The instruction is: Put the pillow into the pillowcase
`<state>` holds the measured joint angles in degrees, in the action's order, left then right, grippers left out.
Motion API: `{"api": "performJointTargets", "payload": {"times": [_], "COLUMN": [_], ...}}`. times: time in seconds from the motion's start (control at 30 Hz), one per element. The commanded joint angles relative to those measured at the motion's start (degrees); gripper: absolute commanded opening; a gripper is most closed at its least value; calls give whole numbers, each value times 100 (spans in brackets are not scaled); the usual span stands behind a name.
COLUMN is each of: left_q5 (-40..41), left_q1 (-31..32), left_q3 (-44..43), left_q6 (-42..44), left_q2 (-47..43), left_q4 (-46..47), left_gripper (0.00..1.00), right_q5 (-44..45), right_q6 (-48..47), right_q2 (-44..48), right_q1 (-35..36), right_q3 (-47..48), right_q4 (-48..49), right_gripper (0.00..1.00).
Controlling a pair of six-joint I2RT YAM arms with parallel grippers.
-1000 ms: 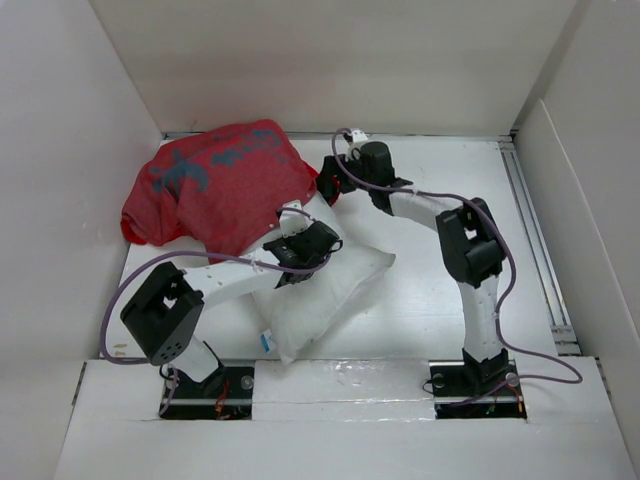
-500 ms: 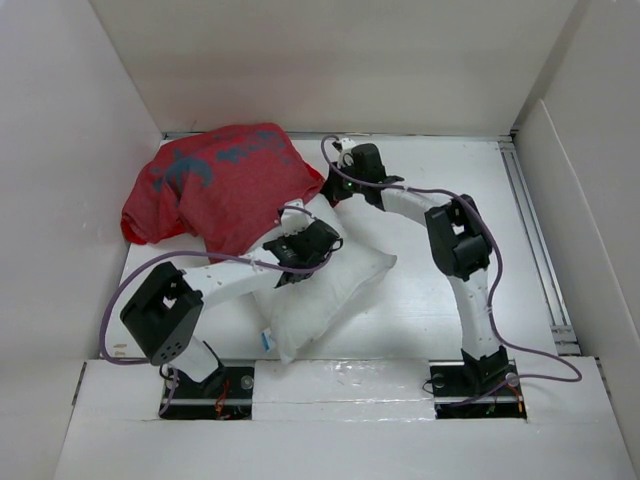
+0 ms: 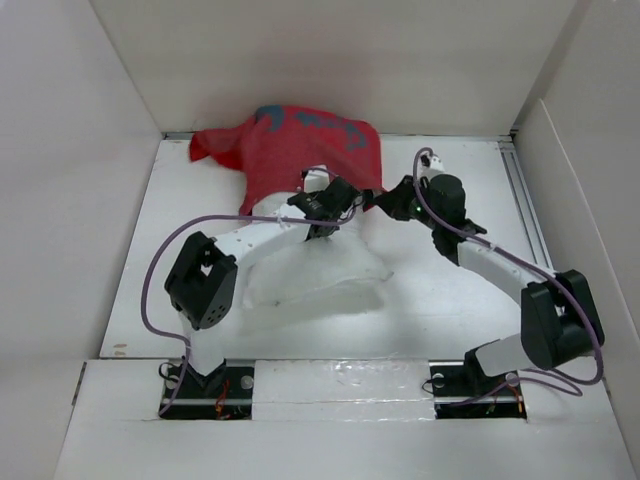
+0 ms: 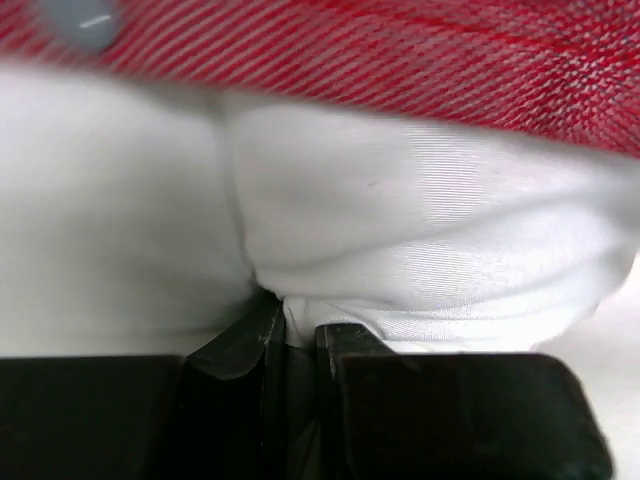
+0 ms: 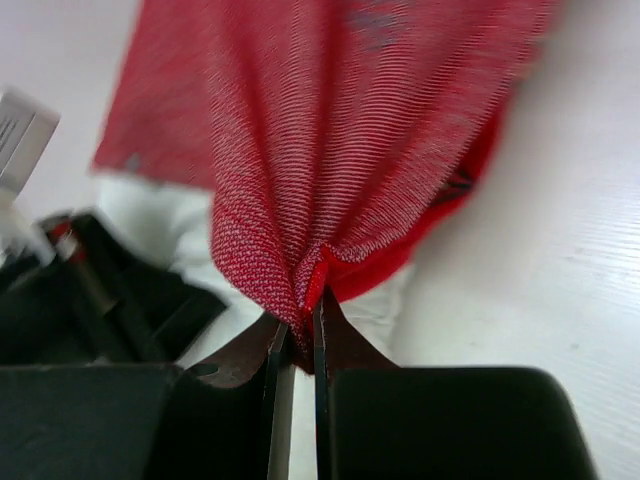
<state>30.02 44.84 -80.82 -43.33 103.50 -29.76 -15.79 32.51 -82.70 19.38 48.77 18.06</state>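
Right wrist view: the right hand [image 5: 297, 335] has its jaws nearly together, pinching a gathered fold of the red pillowcase [image 5: 330, 150], which fans up and away from the fingertips. Part of the left gripper shows at the left edge, blurred. Left wrist view: the left hand [image 4: 297, 335] is narrowed on a tuck of the white pillow [image 4: 420, 230], red weave lying across just above it. From overhead, both hands meet mid-table [image 3: 450, 300] at the pillowcase's near edge. The case is draped over the pillow's far end, toward the back wall. Grey-blue marks on its top face cannot be read as writing.
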Motion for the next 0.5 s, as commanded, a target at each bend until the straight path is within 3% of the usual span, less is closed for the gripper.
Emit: {"api": "performJointTargets", "payload": {"times": [0.0, 0.1, 0.27, 0.33, 0.47], "left_q5": [426, 478, 321, 320, 663], "left_q1": [-300, -248, -300, -397, -624], "left_q3": [-592, -384, 768, 1076, 1323], "left_q6": [-262, -772, -923, -862, -800], "left_q2": [363, 162, -629, -691, -744], "left_q4": [-565, -636, 196, 400, 814], "left_gripper": [0, 0, 0, 0, 0], "right_q5": [-582, -741, 171, 234, -714], "right_q6": [169, -8, 71, 71, 272], "right_q2": [359, 499, 448, -137, -432], "right_q1": [443, 1347, 3077, 3265, 3528], "right_q3": [9, -174, -509, -317, -473], "right_q4": [-267, -602, -551, -550, 371], "right_gripper": [0, 0, 0, 0, 0]}}
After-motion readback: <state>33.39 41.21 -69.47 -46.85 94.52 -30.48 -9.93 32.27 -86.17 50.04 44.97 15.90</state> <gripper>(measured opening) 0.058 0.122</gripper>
